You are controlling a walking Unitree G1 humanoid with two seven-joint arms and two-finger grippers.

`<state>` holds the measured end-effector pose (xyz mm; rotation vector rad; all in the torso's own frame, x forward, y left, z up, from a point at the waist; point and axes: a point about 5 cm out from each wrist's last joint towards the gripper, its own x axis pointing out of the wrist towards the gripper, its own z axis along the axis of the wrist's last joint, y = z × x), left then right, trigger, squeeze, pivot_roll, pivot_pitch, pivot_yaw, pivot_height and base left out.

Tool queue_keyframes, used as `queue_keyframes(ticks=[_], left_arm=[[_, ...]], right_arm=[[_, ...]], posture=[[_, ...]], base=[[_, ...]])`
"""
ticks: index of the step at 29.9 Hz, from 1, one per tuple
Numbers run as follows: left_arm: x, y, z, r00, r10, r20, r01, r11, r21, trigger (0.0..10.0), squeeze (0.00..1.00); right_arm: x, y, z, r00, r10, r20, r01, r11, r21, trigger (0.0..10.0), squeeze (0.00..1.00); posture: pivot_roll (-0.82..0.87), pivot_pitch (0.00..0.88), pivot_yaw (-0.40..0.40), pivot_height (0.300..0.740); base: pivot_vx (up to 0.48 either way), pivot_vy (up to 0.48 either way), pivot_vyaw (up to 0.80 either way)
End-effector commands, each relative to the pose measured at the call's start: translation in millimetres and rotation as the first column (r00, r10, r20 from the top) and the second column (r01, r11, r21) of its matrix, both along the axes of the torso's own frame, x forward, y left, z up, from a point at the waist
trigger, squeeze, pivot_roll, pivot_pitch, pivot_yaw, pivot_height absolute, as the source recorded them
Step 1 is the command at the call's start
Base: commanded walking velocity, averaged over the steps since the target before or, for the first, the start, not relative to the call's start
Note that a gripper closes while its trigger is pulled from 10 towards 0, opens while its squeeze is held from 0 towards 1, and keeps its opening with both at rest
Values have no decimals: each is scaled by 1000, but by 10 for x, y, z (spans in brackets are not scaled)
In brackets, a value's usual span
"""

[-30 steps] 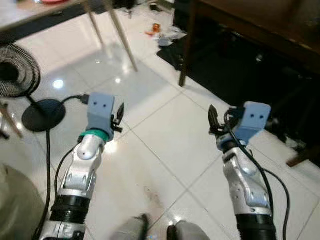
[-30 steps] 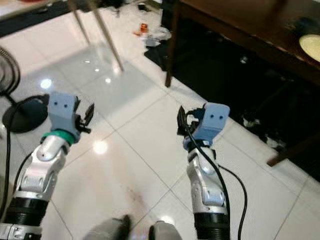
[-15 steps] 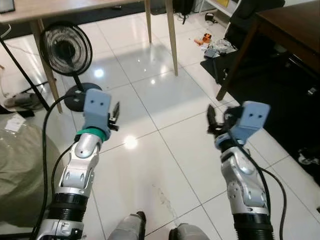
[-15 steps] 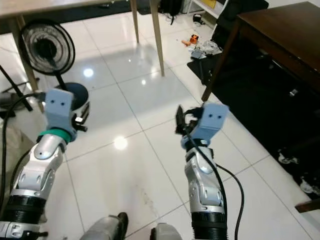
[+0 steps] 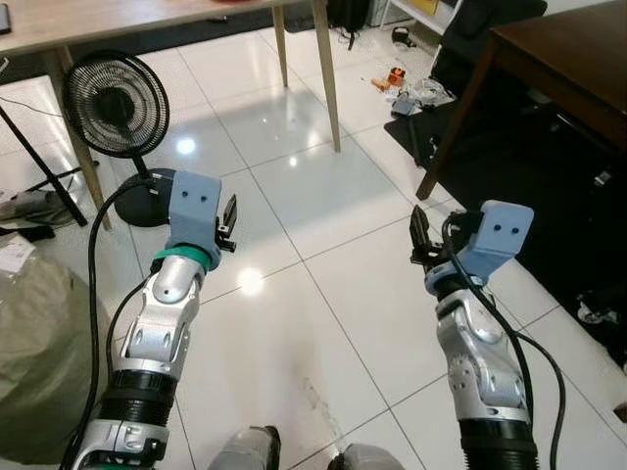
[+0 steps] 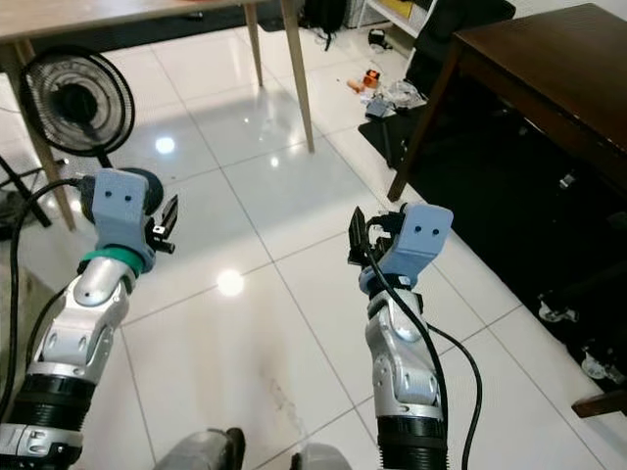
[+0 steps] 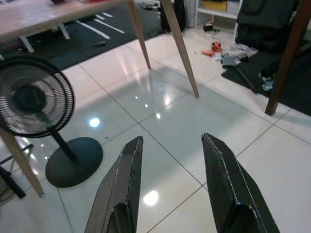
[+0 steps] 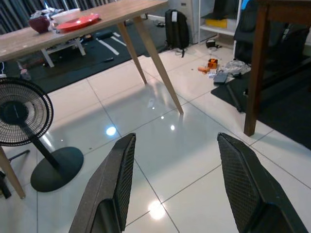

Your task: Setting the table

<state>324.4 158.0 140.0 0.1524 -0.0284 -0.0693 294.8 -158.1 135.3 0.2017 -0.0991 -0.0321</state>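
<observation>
Both arms are raised in front of me over the white tiled floor. My left gripper point(image 5: 230, 217) is open with nothing between its fingers point(image 7: 124, 184). My right gripper point(image 5: 419, 235) is open too and holds nothing. Ahead stands a light wooden table point(image 8: 104, 13); on it lie a red plate point(image 8: 77, 22), a dark red bowl point(image 8: 39, 23) and a white bowl point(image 8: 65, 14). A dark wooden table point(image 5: 578, 49) stands at the right.
A standing fan point(image 5: 116, 98) with a round black base point(image 5: 157, 191) is at the left front. A grey-green sack point(image 5: 39, 352) lies at far left. Small clutter point(image 5: 411, 93) and a black backpack point(image 8: 177, 31) lie beyond the dark table's leg point(image 5: 456, 127).
The whole view has swung, bringing more of the fan and the light table's legs into sight. Both arms keep the same raised pose and both grippers stay open.
</observation>
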Motion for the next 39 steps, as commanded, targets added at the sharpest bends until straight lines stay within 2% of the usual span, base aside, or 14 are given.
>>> queue_keyframes(ticks=[1,39], left_arm=[[11,-36,-6,1000,-7,0,7,1000,2,10000,0],[22,-41,10,1000,-20,4,20,1000,7,10000,0]], right_arm=[[-15,-44,-42,1000,-17,-12,17,1000,9,10000,0],[-15,-58,-31,999,-45,-9,45,999,4,10000,0]], posture=[[-12,0,34,740],[-4,7,33,740]], base=[[454,0,0],[459,0,0]])
